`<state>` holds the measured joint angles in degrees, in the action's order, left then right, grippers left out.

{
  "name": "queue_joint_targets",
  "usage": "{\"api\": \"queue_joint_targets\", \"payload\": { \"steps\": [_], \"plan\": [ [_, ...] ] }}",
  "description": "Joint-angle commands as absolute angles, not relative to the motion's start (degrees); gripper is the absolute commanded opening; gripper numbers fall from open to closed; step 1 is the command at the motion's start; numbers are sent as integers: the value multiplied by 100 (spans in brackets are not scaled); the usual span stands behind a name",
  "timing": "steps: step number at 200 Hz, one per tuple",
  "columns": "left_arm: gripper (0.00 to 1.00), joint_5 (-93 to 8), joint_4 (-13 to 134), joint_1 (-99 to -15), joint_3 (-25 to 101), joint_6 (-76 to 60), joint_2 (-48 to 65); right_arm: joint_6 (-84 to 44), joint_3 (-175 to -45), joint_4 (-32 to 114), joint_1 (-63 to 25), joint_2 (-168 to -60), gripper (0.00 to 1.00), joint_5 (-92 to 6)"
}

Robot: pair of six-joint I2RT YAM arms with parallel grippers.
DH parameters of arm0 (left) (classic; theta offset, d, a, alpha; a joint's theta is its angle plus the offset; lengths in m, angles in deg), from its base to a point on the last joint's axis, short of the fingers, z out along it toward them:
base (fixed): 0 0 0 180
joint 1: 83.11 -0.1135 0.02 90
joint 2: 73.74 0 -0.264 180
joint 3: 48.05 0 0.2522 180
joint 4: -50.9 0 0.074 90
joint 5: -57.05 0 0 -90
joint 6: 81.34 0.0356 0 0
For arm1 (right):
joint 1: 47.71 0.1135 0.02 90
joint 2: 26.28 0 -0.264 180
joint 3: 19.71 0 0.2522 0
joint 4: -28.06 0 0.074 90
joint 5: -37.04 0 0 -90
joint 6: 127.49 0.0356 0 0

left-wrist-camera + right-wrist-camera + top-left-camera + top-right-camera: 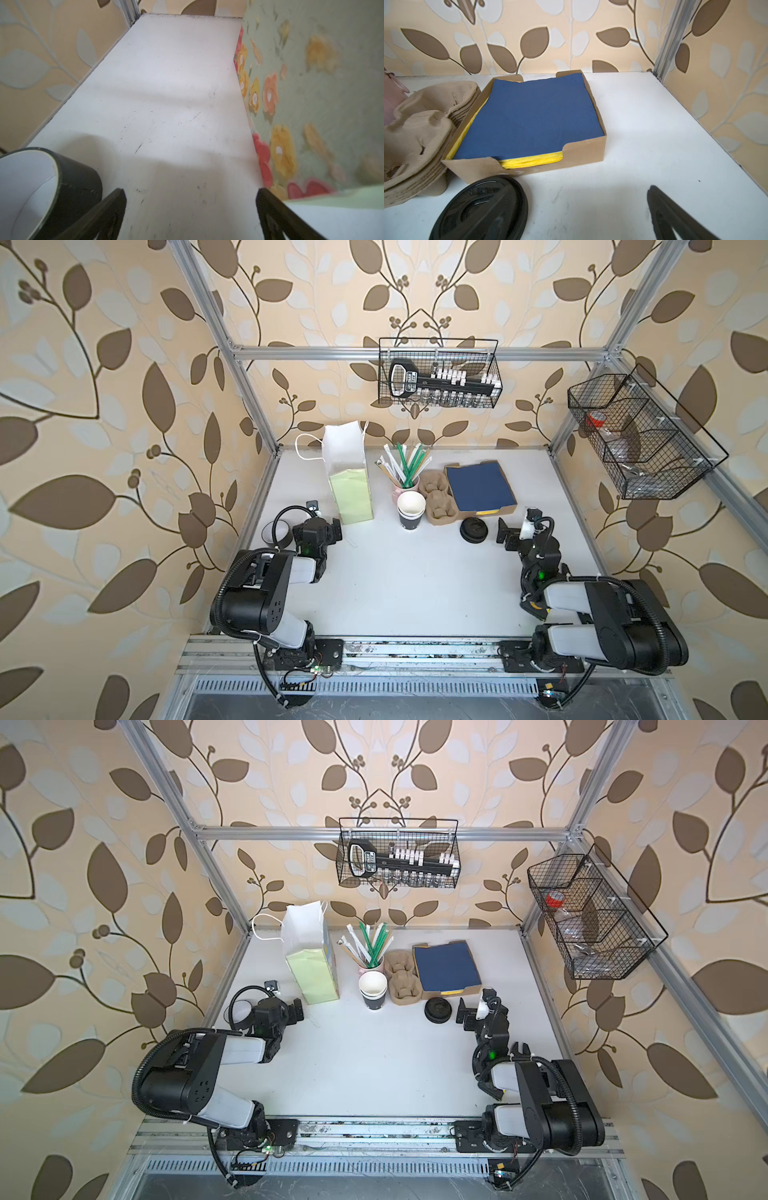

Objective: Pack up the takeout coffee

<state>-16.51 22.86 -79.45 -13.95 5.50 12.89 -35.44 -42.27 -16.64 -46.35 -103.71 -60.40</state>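
We count one each of paper bag, pink straw cup, napkin box, far basket, right basket, lone black cup; stacked cups, lids, carriers uncountable.

You get only part of the black cup in the left wrist view, cut by the edge, and the flowered bag there is blurred. In both top views a cable crosses that cup. The lid runs off the right wrist view. What fills the wire basket is too small to tell.
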Motion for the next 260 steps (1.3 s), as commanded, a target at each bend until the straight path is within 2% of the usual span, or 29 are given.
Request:
{"api": "queue_joint_targets", "payload": {
  "steps": [1, 214, 233, 260],
  "plan": [
    [99, -1674, 2089, -7980, -1307, 505, 1169, -3678, -4358, -1716, -4630, -10352, 100, -5966],
    [99, -1674, 2089, -7982, -1302, 501, 1177, -3678, -4350, -1727, -4626, -10343, 100, -5981],
    [99, -1667, 2085, -7976, -1314, 515, 1170, -3709, -4360, -1711, -4499, -10242, 100, -6302],
    [99, -1447, 2081, -7913, -1322, 513, 1119, -3812, -4393, -1048, -4175, -9501, 100, -7022]
  ]
}}
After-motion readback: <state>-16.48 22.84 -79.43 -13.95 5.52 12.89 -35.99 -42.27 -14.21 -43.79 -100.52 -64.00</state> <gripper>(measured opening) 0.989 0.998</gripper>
